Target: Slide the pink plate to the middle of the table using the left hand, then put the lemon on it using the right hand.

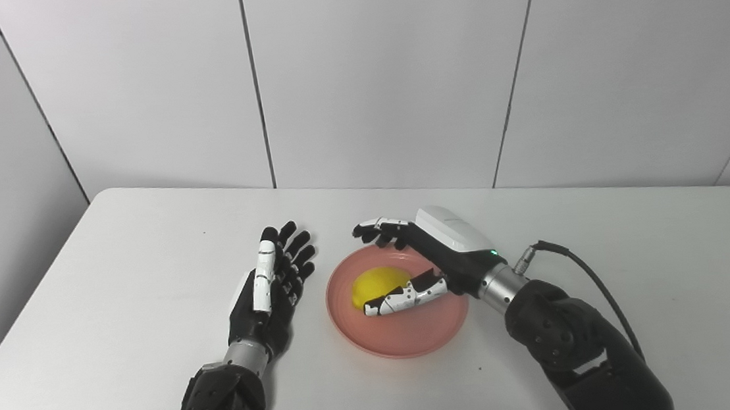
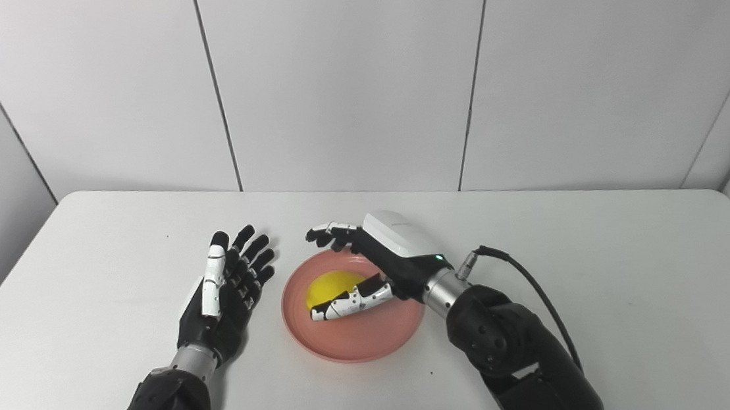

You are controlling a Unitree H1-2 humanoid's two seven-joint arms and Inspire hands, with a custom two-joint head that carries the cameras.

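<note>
A pink plate (image 1: 409,336) lies near the middle of the white table. A yellow lemon (image 1: 374,284) rests on its left half. My right hand (image 1: 424,256) hovers over the plate with fingers and thumb spread apart; the thumb lies just in front of the lemon and the fingers reach past the plate's far rim, so the lemon sits loosely between them, not gripped. My left hand (image 1: 273,286) is just left of the plate, palm facing right, fingers straight and apart, holding nothing and not touching the rim.
The white table (image 1: 116,306) runs to a rounded far edge against grey wall panels. A black cable (image 1: 589,278) loops from my right wrist over the table's right side.
</note>
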